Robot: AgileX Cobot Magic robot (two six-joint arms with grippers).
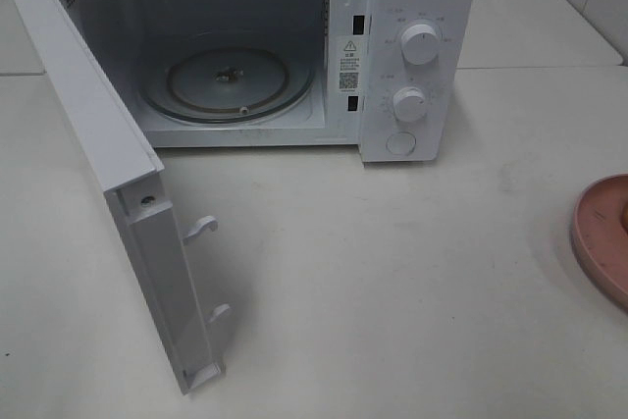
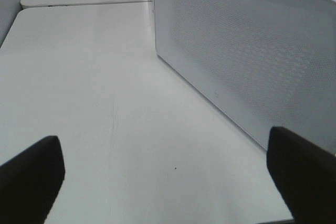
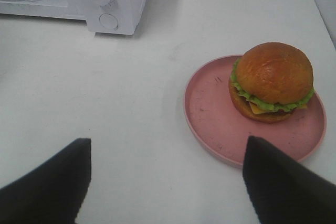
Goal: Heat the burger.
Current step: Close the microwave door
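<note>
A white microwave [image 1: 294,46] stands with its door [image 1: 108,174] swung fully open and its glass turntable [image 1: 231,85] bare, while the burger [image 3: 271,81] waits on a pink plate [image 3: 210,114] on the white surface [image 1: 392,291], well off to the right of the oven.

Your step in hand, by the look of it, is the pickup. Your right claw [image 3: 165,179] hangs spread wide and empty, its two dark fingers framing the near edge of the plate in the right wrist view. The burger sits ahead of that claw and off toward one finger, on the far half of the plate, not between the tips.

To do this well, bring the right claw over until the burger lies centred in the gap, then come down around the bun and patties rather than the plate rim. The stack is tall and looks soft and glossy, so close gently at mid-height, around the lettuce and patty line, to keep the top bun from sliding off. Lift straight before you swing toward the open cavity, and mind the control panel's knobs [image 1: 420,46] on the way in.

Your left claw [image 2: 168,174] is likewise fully spread and holds nothing; it hovers over bare surface beside the outer face of the open door, clear of the burger's path.
</note>
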